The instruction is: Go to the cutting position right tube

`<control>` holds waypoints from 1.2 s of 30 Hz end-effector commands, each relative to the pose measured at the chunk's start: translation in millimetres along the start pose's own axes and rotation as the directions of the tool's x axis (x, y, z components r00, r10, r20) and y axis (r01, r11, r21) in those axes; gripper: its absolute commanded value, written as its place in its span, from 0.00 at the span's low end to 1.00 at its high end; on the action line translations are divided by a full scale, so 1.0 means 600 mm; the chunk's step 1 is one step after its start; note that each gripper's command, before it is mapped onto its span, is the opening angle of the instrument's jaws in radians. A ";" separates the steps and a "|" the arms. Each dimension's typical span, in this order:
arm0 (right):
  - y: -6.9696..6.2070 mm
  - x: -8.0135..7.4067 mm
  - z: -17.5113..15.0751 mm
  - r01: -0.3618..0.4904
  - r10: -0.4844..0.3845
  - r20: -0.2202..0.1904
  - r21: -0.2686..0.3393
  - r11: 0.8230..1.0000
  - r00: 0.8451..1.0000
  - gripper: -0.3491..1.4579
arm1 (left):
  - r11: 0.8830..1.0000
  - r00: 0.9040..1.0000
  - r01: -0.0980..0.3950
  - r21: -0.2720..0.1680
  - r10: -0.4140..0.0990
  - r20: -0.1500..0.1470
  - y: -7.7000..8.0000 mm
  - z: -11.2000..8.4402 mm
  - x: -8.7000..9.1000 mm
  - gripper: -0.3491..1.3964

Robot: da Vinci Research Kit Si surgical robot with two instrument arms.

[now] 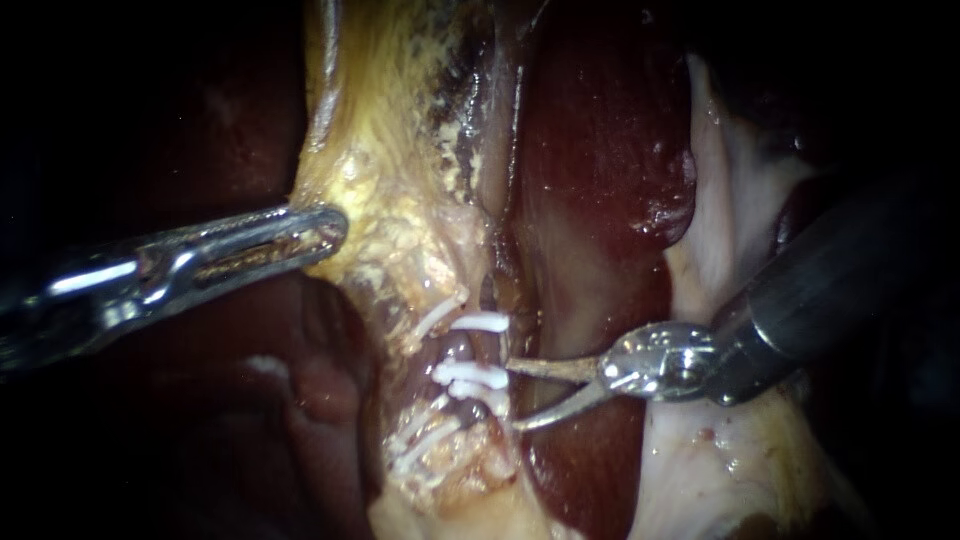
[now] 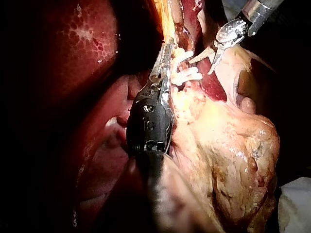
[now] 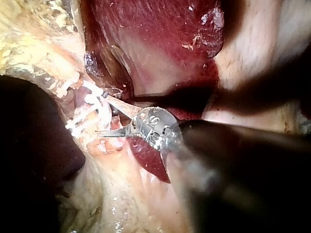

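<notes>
- The right tube (image 1: pixel 462 348), a short dark-red stretch of tissue running up and down between white plastic clips (image 1: pixel 480 322), lies near the middle of my endoscope view. It sits on the right-hand edge of a strip of yellow fatty tissue (image 1: pixel 400 180).
- A second group of white clips lies slanted just to its left and lower down, on the same strip.
- My right instrument (image 1: pixel 512 397), a dark shaft with a shiny metal wrist and two thin pointed blades, comes in from the right and points straight at that tube.
- Its tool is wide open and holds nothing. One blade tip is level with the gap between the clips, the other below the lower clip.
- Both tips stop just at the tube's right edge. I cannot tell whether they touch it.
- The right wrist view shows the same open blades (image 3: pixel 101 113) spread in front of the clipped stretch, with the tube not between them.
- Behind the blades lies the smooth dark-red liver (image 1: pixel 590 150), and pale whitish tissue (image 1: pixel 730 200) lies under the shaft.
- My left instrument (image 1: pixel 338 228), long slotted silver jaws, comes in from the left, well apart from the tube.
- Its tool is closed on the left edge of the yellow fatty tissue, above the clips.
</notes>
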 end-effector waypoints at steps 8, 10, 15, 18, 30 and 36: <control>0.0020 0.0013 0.0010 -0.062 0.062 -0.007 -0.002 0.998 0.998 0.90 | 1.000 1.000 0.000 -0.001 0.000 0.000 0.0000 0.0000 0.0001 0.00; 0.0025 0.0016 0.0015 -0.073 0.073 -0.016 0.001 0.997 0.997 0.90 | 1.000 1.000 0.000 -0.001 0.000 0.000 0.0000 0.0000 0.0001 0.00; 0.0033 0.0027 0.0027 -0.092 0.093 -0.033 0.015 0.996 0.995 0.90 | 1.000 1.000 -0.001 -0.001 0.001 0.000 0.0000 -0.0001 0.0001 0.00; 0.0034 0.0033 0.0034 -0.095 0.096 -0.039 0.034 0.995 0.995 0.90 | 1.000 1.000 -0.001 -0.001 0.001 0.000 0.0001 -0.0001 0.0002 0.00; 0.0036 0.0046 0.0054 -0.061 0.065 -0.034 0.118 0.991 0.997 0.81 | 1.000 1.000 0.000 -0.001 0.000 0.001 0.0000 -0.0002 0.0002 0.00; 0.0039 0.0061 0.0075 -0.055 0.061 -0.044 0.118 0.991 0.997 0.79 | 1.000 1.000 0.000 -0.001 0.000 0.001 -0.0001 -0.0002 0.0002 0.00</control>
